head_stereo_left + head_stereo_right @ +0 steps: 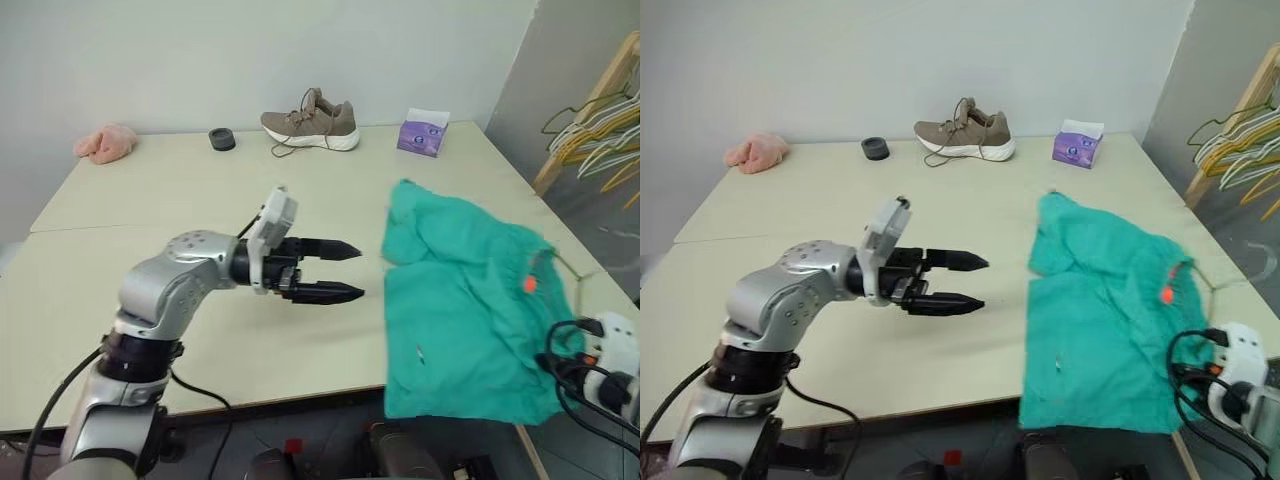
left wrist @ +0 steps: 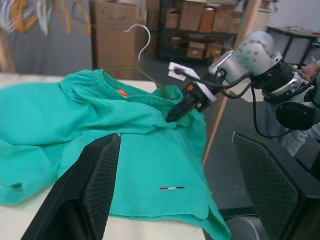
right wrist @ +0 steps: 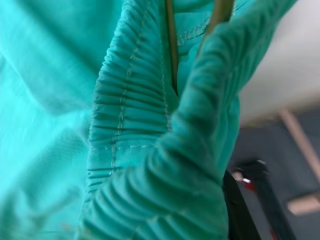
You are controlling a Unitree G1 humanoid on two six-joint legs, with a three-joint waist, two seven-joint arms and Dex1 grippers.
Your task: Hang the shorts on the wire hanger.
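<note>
The teal-green shorts [image 1: 460,310] lie spread over the right side of the table, their lower edge hanging past its front. The orange drawstring [image 1: 529,284] shows at the gathered waistband. The thin wire hanger [image 2: 142,42] lies at the waistband with its hook past the shorts, and its wire [image 3: 171,50] runs inside the gathered band. My right gripper [image 2: 172,116] is shut on the waistband edge at the table's right corner. Just left of the shorts my left gripper [image 1: 358,272] hovers open and level, pointing at them with nothing between its fingers [image 2: 100,175].
A tan shoe [image 1: 310,122], a purple tissue box [image 1: 423,133], a black round piece [image 1: 222,139] and a pink cloth lump [image 1: 105,143] sit along the table's far edge. A wooden rack with bunched hangers [image 1: 600,125] stands off the right side.
</note>
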